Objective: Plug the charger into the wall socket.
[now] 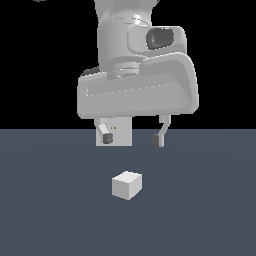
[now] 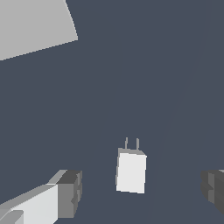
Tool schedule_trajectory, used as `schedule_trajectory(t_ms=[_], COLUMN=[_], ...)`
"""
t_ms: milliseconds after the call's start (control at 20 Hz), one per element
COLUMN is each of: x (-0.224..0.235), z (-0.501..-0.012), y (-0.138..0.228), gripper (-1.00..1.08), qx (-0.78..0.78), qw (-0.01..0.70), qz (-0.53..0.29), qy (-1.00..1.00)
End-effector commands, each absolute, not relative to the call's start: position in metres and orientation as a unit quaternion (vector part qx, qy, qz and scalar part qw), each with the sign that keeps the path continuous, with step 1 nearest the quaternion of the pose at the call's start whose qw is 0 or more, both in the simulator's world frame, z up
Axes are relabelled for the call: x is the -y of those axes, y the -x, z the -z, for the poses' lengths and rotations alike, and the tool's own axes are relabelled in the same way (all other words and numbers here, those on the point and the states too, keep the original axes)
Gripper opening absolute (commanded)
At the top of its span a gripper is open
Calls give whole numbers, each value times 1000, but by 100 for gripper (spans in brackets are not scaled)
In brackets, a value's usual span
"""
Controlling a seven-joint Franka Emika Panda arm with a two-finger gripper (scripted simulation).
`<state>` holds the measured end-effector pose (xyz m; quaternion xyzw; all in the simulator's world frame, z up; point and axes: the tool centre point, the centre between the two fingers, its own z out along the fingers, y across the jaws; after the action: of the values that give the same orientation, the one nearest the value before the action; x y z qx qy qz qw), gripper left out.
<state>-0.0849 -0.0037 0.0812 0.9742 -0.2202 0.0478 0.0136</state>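
Hovering with end effector point(image 1: 133, 138) spread wide above the charger point(image 1: 126, 185) on the tabletop point(image 1: 50, 210), apparently lining up a grasp, wall socket point(image 1: 120, 134) farther back.

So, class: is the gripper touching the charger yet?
Apart. The wrist view shows the charger lying between the open gripper's fingers with floor showing on both sides.

The dark slate-blue floor point(image 1: 55, 215) is flat and plain, running back to a straight far edge against black. The charger point(image 1: 126, 185) lies on it, an off-white block with two thin prongs visible in the wrist view. Near the far edge stands the wall socket point(image 1: 122, 134), an upright light-grey panel, well apart from the charger.
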Motion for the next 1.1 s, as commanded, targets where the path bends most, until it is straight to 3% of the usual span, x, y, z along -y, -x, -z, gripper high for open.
schedule_trajectory(t_ms=[0,1050], x=[3,-1], z=[-75,-46], y=[90,100], gripper=[100,100], qx=[238,269], qw=[15,17], qz=[-53,-61], qy=[-970,-961])
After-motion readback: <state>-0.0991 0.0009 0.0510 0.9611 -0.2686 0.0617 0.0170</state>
